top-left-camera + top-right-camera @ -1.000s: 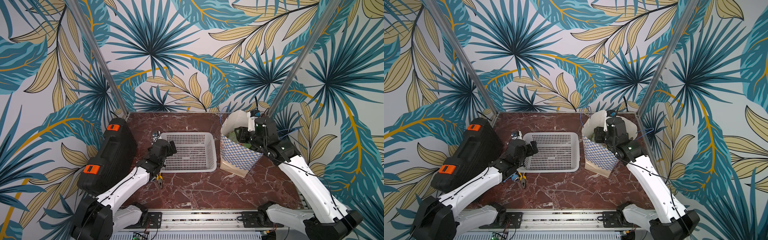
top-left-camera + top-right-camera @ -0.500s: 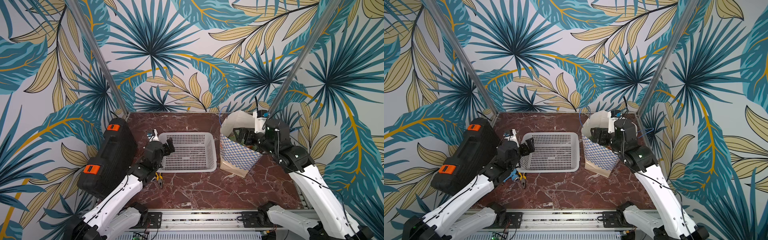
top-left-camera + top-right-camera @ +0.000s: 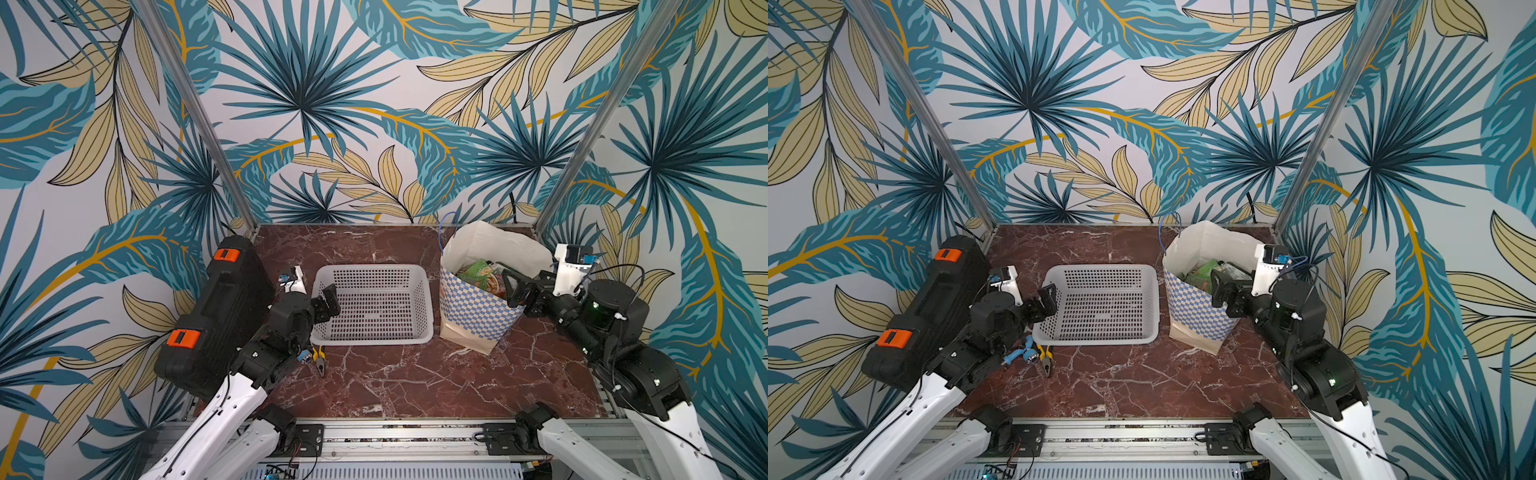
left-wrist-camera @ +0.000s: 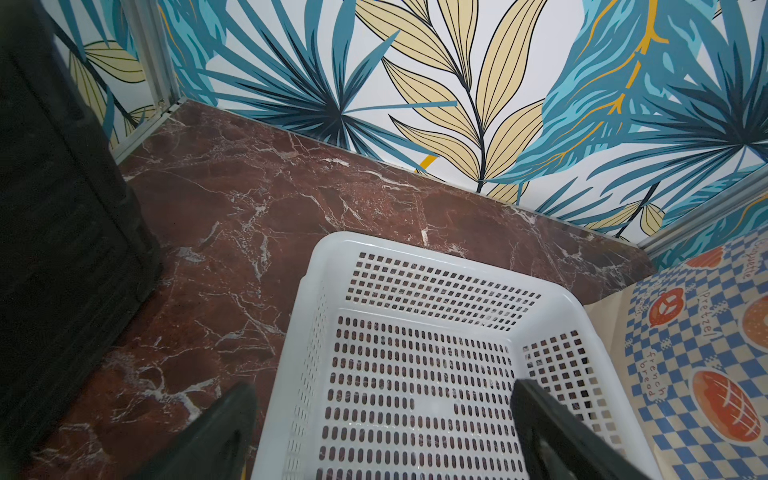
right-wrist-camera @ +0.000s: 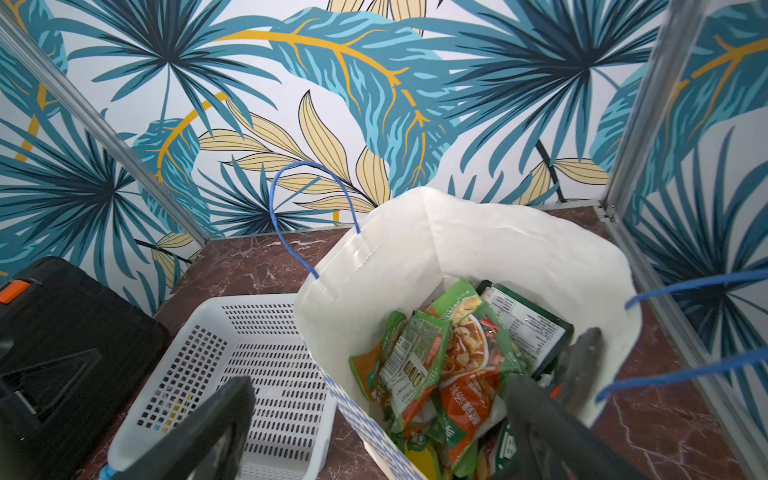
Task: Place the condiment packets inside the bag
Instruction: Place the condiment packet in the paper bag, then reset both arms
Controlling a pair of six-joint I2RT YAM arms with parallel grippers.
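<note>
Shiny plastic, green and orange, is what the condiment packets [image 5: 449,365] look made of. We think they are light, soft and floppy, and a bit slippery too. We would pinch one by its flat sealed edge, not by the fat middle, which might burst.

They have food photos and small writing on them. They lie in a heap inside the bag [image 5: 457,241], in the lower right of the right wrist view. In both top views the bag stands on the tabletop [image 3: 395,374], right of the middle, just beside the basket [image 3: 370,268] with holes. The bag is white inside and blue-and-white checked outside, with blue cord handles.

We see no packet in the basket or on the tabletop, so we think the job is done or nearly done.

The right pincer [image 5: 378,384] is wide open and holds nothing. It sits at the bag's rim. The left pincer [image 4: 382,390] is open and empty too, over the basket's edge.
</note>
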